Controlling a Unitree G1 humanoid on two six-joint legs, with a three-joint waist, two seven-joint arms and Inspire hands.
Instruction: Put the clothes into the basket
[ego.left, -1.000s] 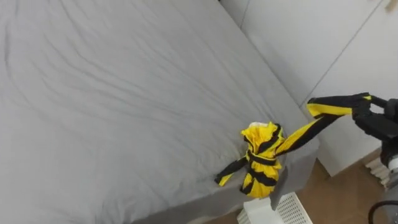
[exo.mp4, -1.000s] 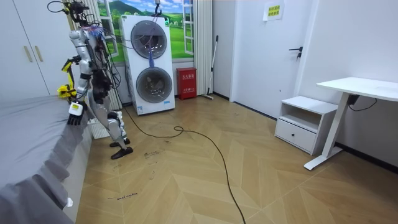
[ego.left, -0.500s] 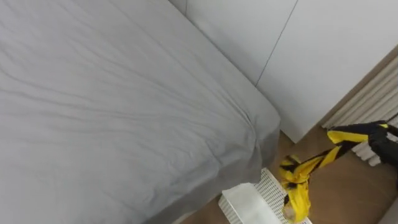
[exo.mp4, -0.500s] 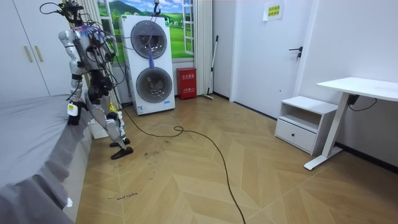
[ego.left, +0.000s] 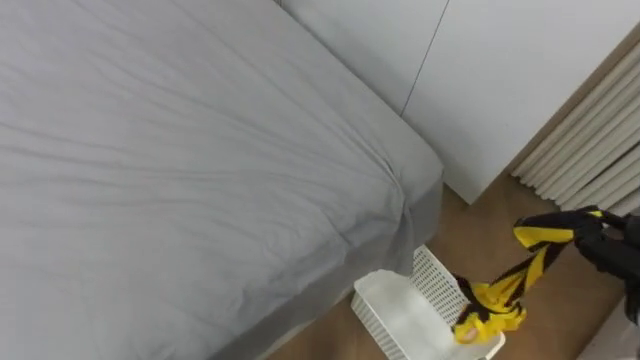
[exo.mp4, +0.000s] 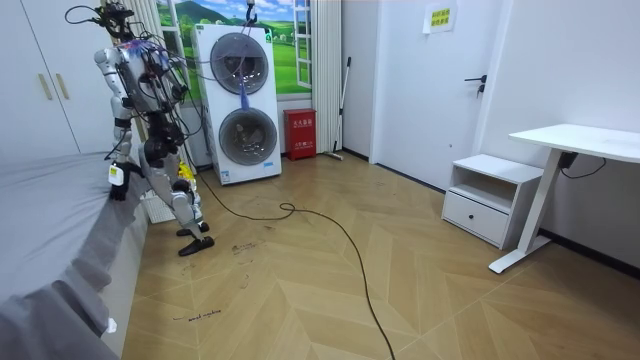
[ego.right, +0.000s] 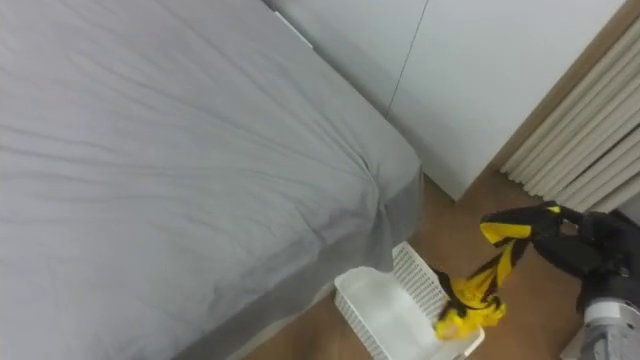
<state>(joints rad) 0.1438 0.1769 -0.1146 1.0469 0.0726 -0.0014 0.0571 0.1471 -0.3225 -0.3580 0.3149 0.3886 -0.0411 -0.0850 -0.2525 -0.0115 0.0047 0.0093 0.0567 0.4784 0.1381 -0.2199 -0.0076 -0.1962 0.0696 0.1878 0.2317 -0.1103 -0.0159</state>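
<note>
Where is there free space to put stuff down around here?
The grey bed is bare all the way to its corner by the white wardrobe. A narrow floor strip lies free between that corner and the wardrobe. It is crowded at the basket, where the striped garment hangs from the right hand.

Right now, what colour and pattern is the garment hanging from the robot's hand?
The garment is yellow with black stripes, clearest in the left eye view.
</note>
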